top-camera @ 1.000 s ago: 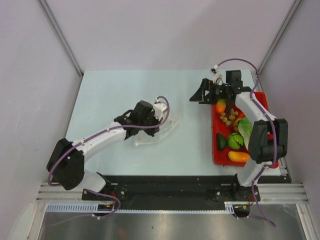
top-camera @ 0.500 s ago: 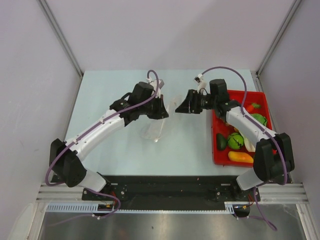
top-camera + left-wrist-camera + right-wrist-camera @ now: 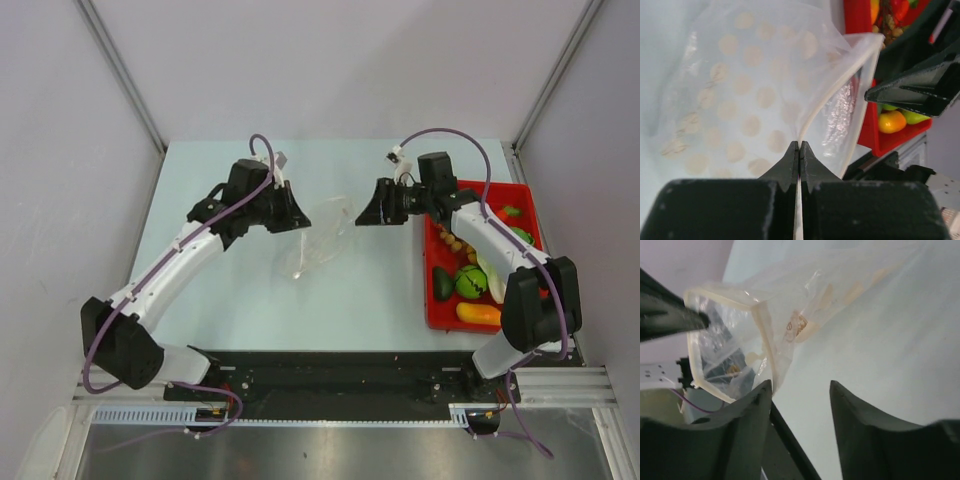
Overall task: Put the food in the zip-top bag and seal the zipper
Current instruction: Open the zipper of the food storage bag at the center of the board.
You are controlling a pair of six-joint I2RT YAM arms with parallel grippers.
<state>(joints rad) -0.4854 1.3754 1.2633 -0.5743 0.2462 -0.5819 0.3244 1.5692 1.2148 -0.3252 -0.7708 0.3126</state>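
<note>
Several pieces of food heaped in red tray at near right of surface. Farther, at centre, zip-top bag held up, mouth gaping right, long axis slanting to near-left; zipper pinched flat in left pincer. Right pincer spread apart just before the mouth, between bag and tray.
</note>
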